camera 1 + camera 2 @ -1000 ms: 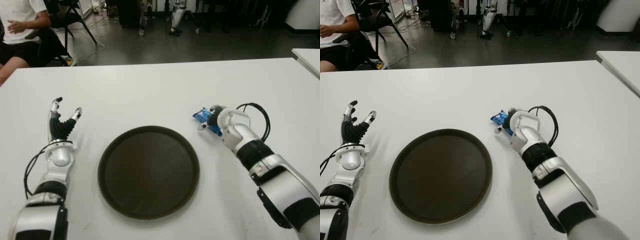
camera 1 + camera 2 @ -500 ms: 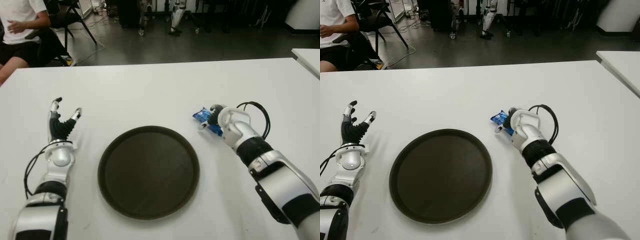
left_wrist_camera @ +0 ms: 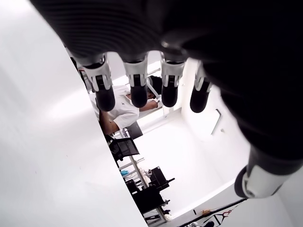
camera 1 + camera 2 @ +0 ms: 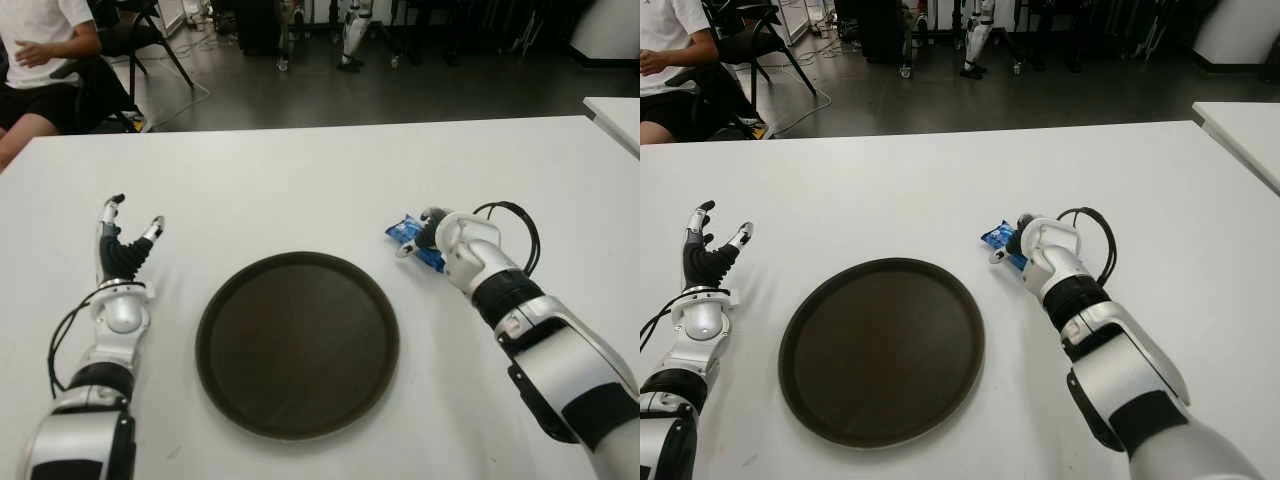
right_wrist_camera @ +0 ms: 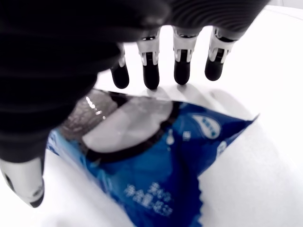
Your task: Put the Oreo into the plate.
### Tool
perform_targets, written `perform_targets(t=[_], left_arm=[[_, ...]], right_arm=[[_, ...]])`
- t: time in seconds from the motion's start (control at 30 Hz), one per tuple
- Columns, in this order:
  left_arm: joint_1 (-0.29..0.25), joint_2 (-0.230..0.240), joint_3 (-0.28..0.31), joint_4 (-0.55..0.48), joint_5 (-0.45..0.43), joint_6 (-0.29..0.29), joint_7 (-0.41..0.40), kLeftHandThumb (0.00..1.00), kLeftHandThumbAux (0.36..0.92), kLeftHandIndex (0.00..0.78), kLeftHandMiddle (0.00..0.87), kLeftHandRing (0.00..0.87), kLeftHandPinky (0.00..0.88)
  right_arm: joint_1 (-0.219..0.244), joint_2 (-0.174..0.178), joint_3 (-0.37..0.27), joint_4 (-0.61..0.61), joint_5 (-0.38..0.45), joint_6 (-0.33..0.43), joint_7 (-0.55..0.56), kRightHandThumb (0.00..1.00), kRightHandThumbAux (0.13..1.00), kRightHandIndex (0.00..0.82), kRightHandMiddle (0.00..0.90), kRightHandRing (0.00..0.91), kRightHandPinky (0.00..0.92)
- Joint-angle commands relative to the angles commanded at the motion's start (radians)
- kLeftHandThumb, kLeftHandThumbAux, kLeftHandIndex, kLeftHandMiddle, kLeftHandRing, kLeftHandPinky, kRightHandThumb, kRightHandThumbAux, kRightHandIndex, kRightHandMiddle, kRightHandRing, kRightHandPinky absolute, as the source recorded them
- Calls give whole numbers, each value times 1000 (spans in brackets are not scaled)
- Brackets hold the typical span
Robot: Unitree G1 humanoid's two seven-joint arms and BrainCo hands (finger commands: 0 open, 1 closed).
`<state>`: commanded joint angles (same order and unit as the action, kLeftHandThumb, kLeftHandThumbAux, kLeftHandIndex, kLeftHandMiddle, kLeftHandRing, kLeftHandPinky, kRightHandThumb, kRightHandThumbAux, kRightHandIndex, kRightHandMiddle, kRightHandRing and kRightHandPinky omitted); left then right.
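the robot's right hand (image 4: 432, 232) sits over a blue oreo packet (image 4: 408, 236) on the white table (image 4: 300, 180), just beside the upper right edge of a round dark plate (image 4: 297, 342) but apart from it. from the right wrist camera, the four fingers (image 5: 151, 71) reach past the far edge of the oreo packet (image 5: 156, 165) with their tips at the table, and the thumb (image 5: 21, 182) hangs by the near corner, so the hand brackets the packet loosely; the fingers are only partly curled and whether they actually press the wrapper cannot be told. the packet lies flat on the table, its printed cookie facing up, outside the plate, which holds nothing. a black cable (image 4: 512, 232) loops behind the right wrist. the left hand (image 4: 122, 250) shows to the left of the plate, well apart from it, fingers spread and pointing away from the robot, holding nothing; its wrist camera shows the fingertips (image 3: 138, 92) straight and separated. beyond the table's far left corner a seated person (image 4: 45, 50) in a white shirt is partly in view on a dark floor.
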<state>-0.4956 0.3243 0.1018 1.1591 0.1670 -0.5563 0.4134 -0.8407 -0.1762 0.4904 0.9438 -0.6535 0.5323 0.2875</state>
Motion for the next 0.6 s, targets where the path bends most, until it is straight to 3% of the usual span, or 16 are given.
perform_targets(t=[0.6], left_arm=[[4, 1, -3, -2, 4, -12, -2, 0, 568, 0, 0, 0, 0]], right_arm=[[7, -5, 6, 6, 8, 6, -27, 0, 595, 113, 118, 59, 0]])
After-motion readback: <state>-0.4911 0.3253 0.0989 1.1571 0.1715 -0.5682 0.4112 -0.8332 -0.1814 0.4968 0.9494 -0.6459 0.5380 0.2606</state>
